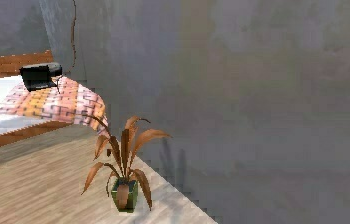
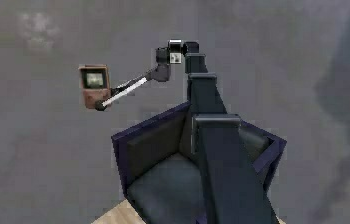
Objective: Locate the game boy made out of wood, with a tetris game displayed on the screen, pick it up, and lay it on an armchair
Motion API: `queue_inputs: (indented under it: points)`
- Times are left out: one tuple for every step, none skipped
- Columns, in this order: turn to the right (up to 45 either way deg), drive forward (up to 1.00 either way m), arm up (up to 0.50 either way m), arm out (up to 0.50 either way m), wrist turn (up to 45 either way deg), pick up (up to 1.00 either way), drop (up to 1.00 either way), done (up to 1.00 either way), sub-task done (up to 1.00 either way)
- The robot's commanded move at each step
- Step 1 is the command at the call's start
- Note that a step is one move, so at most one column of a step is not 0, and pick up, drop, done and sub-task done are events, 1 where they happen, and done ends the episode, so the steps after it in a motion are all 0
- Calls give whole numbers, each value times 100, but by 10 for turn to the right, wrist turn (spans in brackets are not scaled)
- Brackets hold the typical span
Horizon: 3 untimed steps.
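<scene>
Arm (image 2: 218, 130) stretched out over dark armchair (image 2: 148, 150), gripper (image 2: 108, 101) angled down, holding wooden game boy (image 2: 92, 85) clear against grey wall (image 2: 283, 60).

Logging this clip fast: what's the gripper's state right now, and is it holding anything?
Gripper: holding the game boy, which hangs at its far end, clear of the armchair.

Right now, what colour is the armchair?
The armchair is dark grey with navy-blue edges; arm side view shows it best.
</scene>
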Motion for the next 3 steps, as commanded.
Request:
queue_inputs:
  points:
    - [0, 0, 0, 0, 450, 0, 0, 0, 0]
    - [0, 0, 0, 0, 450, 0, 0, 0, 0]
    - [0, 0, 0, 0, 90, 0, 0, 0, 0]
